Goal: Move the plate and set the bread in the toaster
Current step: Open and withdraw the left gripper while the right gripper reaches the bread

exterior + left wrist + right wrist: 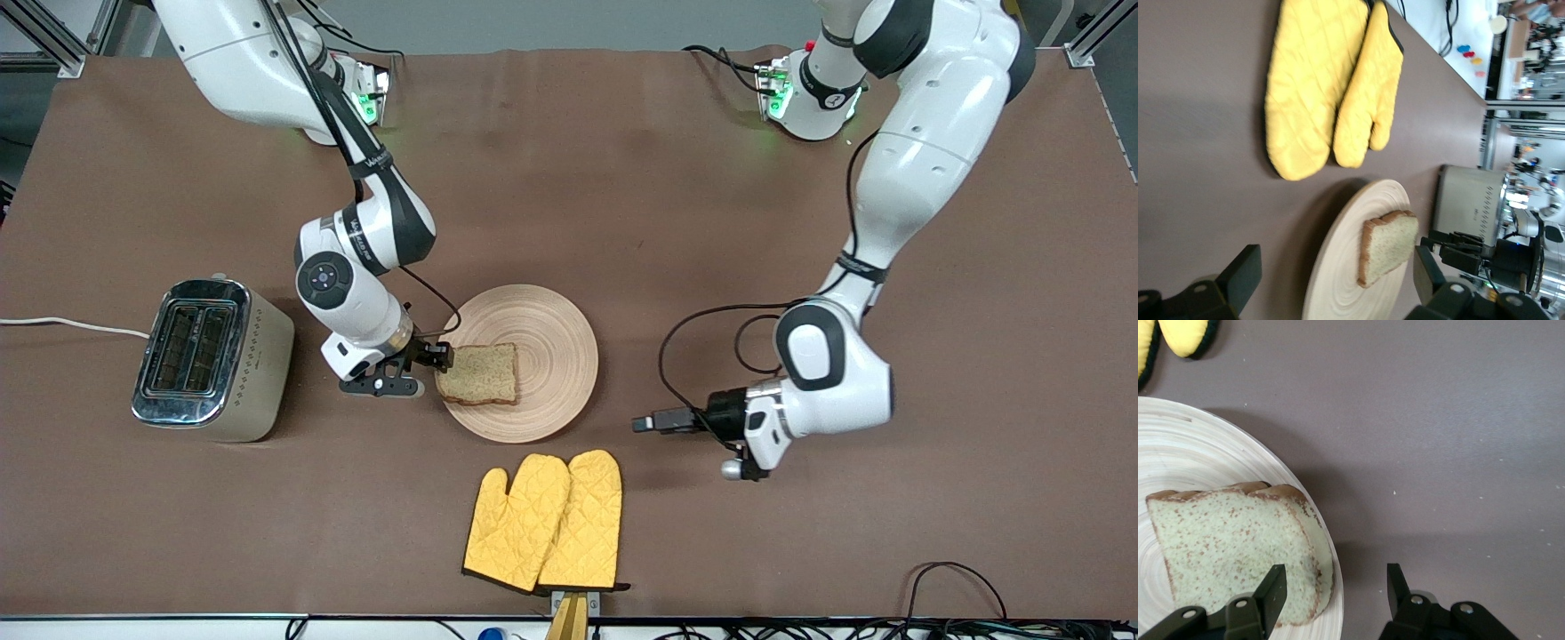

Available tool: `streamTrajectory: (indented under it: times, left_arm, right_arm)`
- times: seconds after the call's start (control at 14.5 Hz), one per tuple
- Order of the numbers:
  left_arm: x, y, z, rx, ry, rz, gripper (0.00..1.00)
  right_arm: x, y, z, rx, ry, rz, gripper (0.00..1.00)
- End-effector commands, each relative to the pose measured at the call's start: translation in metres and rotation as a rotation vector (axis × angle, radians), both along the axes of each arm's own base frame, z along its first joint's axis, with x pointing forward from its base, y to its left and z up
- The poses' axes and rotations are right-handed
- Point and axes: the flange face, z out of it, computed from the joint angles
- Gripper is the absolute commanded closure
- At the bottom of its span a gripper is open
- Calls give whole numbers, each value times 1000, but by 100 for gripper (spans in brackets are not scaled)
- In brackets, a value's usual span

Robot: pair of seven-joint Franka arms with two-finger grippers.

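Note:
The pale wooden plate (551, 356) lies mid-table with the bread (480, 373) on its toaster-side part. The toaster (209, 356) stands toward the right arm's end, slots up. My right gripper (440, 357) is open at the plate's rim. In the right wrist view one of its fingers (1271, 587) is over the bread (1225, 547) and the other is over bare table beside the plate (1178, 447). My left gripper (642, 424) is open and empty, well above the table beside the plate toward the left arm's end. It faces the plate (1338, 280) and the bread (1390, 247).
A pair of yellow oven mitts (547, 520) lies nearer the front camera than the plate, and shows in the left wrist view (1325, 87). The toaster's white cord (62, 324) runs off the table's edge at the right arm's end.

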Motion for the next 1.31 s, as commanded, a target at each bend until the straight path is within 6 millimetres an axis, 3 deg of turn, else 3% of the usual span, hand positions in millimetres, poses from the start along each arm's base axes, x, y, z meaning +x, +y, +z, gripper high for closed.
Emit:
streamTrajectory:
  times: [0.0, 0.14, 0.21, 0.34, 0.41, 0.62, 0.9, 1.1, 1.24]
  left_arm:
    - [6, 27, 27, 120, 2, 21, 0]
    - [11, 47, 27, 217, -17, 8, 0]
    - [13, 51, 39, 259, -38, 5, 0]
    - [15, 60, 66, 325, -57, 23, 0]
    - [16, 73, 83, 366, -58, 39, 0]
    - [2, 83, 137, 531, -28, 2, 0]
    - [-28, 97, 211, 705, 13, -28, 0]
    - [-51, 125, 267, 793, 12, -36, 0]
    - [-69, 162, 309, 846, 30, 9, 0]
  right_arm:
    - [1, 12, 0, 7, -4, -13, 36]
    - [5, 15, -4, 9, -4, -17, 40]
    - [6, 17, -10, 7, 0, -19, 47]
    - [5, 24, -14, 6, 4, -17, 51]
    - [5, 24, -14, 5, 6, -21, 55]
    - [5, 23, -14, 6, 5, -31, 62]
    - [5, 23, -14, 6, 5, -31, 91]
    - [4, 24, -15, 1, 6, -21, 100]
    - [4, 22, -13, -12, 12, -1, 100]
